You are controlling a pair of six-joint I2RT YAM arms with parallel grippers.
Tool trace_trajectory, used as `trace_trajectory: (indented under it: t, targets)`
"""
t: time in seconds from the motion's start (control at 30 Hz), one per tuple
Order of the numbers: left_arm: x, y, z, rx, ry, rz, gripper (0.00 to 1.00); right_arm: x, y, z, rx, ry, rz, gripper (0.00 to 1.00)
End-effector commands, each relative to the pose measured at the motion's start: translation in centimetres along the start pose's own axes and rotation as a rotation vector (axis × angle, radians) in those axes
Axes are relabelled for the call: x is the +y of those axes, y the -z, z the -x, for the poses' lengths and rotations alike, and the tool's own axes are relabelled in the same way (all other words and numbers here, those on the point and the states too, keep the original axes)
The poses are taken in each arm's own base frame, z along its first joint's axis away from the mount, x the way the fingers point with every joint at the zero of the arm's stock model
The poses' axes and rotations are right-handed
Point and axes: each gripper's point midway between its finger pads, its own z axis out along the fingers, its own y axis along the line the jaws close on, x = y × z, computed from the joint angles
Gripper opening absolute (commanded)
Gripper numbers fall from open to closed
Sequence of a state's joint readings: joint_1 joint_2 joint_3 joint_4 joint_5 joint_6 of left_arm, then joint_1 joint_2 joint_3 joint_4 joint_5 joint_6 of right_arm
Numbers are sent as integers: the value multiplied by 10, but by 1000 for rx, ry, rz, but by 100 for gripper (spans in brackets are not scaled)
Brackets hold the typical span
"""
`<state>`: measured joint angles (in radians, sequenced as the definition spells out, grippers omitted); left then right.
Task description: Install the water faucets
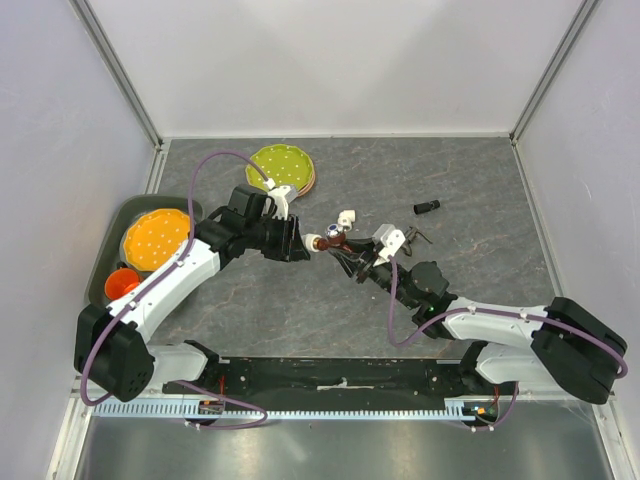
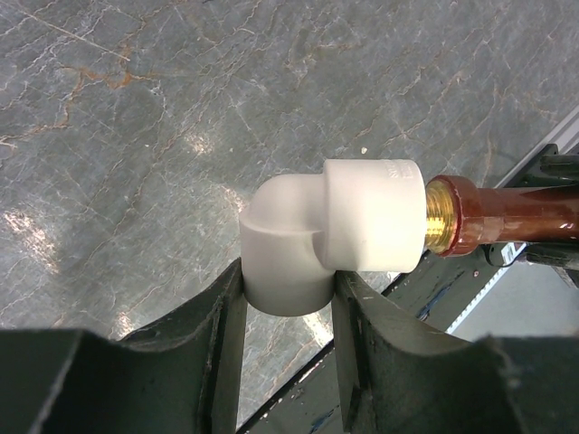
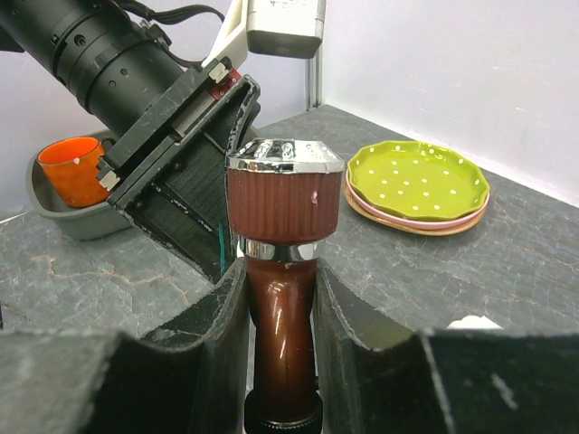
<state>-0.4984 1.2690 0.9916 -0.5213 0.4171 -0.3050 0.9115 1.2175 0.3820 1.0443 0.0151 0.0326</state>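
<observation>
Grey marbled tabletop (image 1: pixel 300 312), pale walls (image 1: pixel 330 60).

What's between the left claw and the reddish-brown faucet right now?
A white elbow fitting: the left claw grips one end, and the brass thread of the reddish-brown faucet enters the other. The left wrist view shows it.

A robotics lab test cell: plain white panel walls (image 1: pixel 330 60) set in aluminium frame posts (image 1: pixel 118 70) box in a grey stone-patterned tabletop (image 1: pixel 470 190). The left arm (image 1: pixel 170 280) and right arm (image 1: pixel 500 322) are bolted to a black base rail (image 1: pixel 330 375) at the near edge, purple cables (image 1: pixel 200 175) looping off them, with a slotted cable duct (image 1: pixel 300 410) just in front. The only household things are a green dotted plate (image 1: pixel 282 165) stacked on other plates, and an orange cup (image 1: pixel 121 283) and an orange dotted plate in a grey tray (image 1: pixel 108 260).
</observation>
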Motion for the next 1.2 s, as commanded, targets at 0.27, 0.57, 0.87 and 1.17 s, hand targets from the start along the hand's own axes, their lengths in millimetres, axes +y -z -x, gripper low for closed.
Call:
trace_trajectory:
  t: [0.27,0.57,0.87,1.17]
  targets:
    - [-26,1,6,-9,-39,-138,2,0,-4,4,-61,18,10,0]
    - [-26,6,12,-49,-39,-121,2,0,-12,-3,-34,-33,0,0]
    - [-32,24,26,-217,-11,-92,2,8,-17,3,-68,-185,11,0]
    - [-40,33,27,-377,-26,-25,2,10,-18,10,-105,-293,7,0]
